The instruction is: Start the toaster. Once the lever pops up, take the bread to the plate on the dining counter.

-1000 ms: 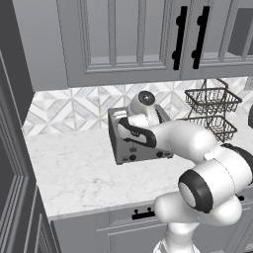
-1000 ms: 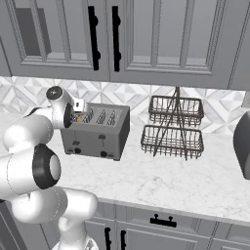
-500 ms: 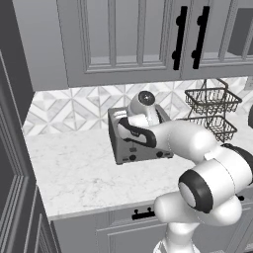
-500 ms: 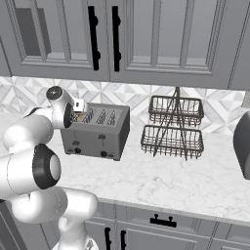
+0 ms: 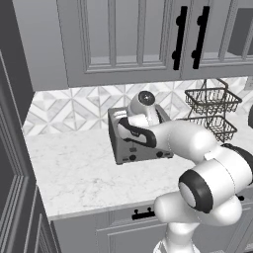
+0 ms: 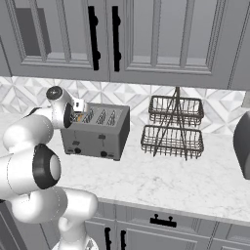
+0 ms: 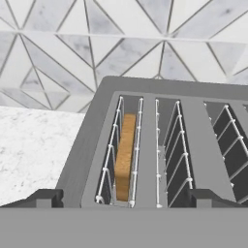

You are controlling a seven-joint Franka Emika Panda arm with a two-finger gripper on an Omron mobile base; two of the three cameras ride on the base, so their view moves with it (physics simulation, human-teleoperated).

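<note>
Marble counter [image 6: 161, 178] — tiled backsplash [image 6: 141, 95] behind

Glossy white arm [image 5: 197, 148] of bulbous rounded segments, with dark bands at joints.

2 base views flank the toaster [image 5: 140, 143]; hand view looks closely down its slots.

A two-tier dark wire basket rack [image 6: 172, 128] is standing on the white marble desk [image 6: 161, 180], well apart from the desk's front edge. Grey upper cabinets [image 6: 146, 36] with black handles [image 6: 93, 36] are hanging above. A patterned tile backsplash [image 5: 74, 106] is running behind. A dark rounded appliance [image 6: 242, 146] is being cut off at the right edge.
</note>
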